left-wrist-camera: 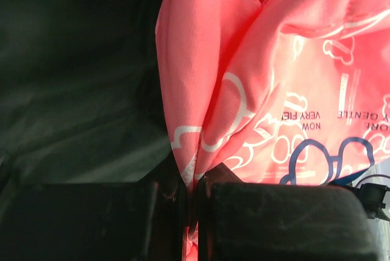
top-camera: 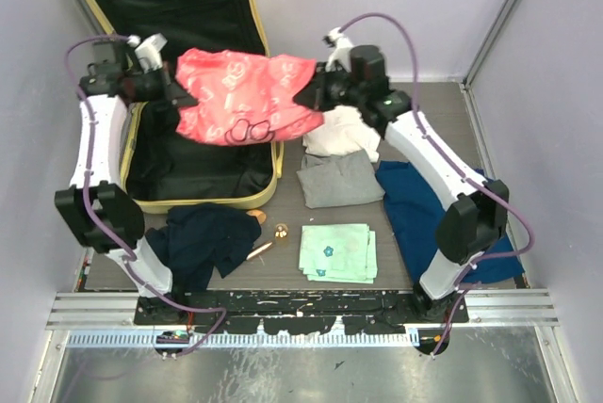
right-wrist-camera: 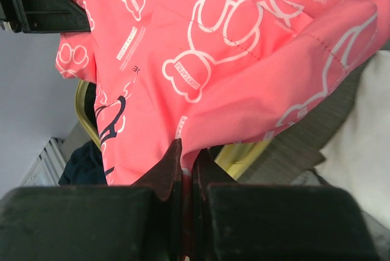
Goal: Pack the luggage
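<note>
While both arms reached over the far half of the tabletop, a pink printed garment (top-camera: 245, 92) hung stretched between them, above the right rim of the open luggage (top-camera: 179, 8). The left tool (top-camera: 181, 97) was clamped narrow on the garment's left edge. In its wrist view the black fingers (left-wrist-camera: 256, 218) pinched a fold of pink cloth, with the suitcase's black lining behind. The right tool (top-camera: 311, 94) gripped the opposite edge the same way, its fingers (right-wrist-camera: 164, 175) almost together with fabric between them. The luggage lay open at the far-left corner of the tabletop, its lid propped up toward the far edge, black lining showing inside the pale-yellow rim. Just right of it lay a white garment (top-camera: 339, 132) touching a grey garment (top-camera: 341, 180), with a blue garment (top-camera: 415, 205) toward the right edge. Along the near edge sat a dark navy garment (top-camera: 203, 238) and a folded green cloth (top-camera: 337, 250).
</note>
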You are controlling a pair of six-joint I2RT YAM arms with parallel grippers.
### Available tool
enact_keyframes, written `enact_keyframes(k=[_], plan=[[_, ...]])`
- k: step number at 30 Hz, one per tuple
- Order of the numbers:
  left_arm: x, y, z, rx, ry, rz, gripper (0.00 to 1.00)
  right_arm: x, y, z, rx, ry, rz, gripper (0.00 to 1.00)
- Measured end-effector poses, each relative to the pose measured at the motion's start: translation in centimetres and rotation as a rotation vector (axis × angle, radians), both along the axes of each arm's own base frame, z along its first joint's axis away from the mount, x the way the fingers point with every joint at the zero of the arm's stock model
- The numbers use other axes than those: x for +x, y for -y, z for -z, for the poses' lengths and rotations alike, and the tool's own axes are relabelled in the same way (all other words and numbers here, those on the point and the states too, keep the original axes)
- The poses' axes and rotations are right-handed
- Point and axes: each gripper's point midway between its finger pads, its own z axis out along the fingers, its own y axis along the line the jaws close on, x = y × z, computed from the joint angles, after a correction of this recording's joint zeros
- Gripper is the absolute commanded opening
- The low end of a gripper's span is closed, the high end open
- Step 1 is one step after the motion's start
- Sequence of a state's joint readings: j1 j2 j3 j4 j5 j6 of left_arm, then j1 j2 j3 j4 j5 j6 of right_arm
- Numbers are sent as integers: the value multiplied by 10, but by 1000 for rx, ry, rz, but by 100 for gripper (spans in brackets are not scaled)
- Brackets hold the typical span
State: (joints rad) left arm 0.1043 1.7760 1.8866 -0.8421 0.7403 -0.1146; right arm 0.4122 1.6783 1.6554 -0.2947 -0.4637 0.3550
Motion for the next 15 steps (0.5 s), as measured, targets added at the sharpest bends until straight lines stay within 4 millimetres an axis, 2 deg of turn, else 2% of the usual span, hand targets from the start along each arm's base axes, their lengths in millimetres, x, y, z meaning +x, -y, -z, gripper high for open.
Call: enact_keyframes(k=[3, 6, 11, 15], plan=[[-25, -50, 17, 37, -52, -75, 0, -18, -47, 13, -22, 5, -55, 1], [-48, -88, 41, 86, -109, -115, 0, -30, -86, 39, -58, -14, -92, 1], [-72, -125, 74, 176, -186, -127, 0, -45, -131, 95, -145, -64, -111, 1], [-79, -145, 98, 264, -220, -106, 0, -54, -152, 133, -222, -77, -105, 1]])
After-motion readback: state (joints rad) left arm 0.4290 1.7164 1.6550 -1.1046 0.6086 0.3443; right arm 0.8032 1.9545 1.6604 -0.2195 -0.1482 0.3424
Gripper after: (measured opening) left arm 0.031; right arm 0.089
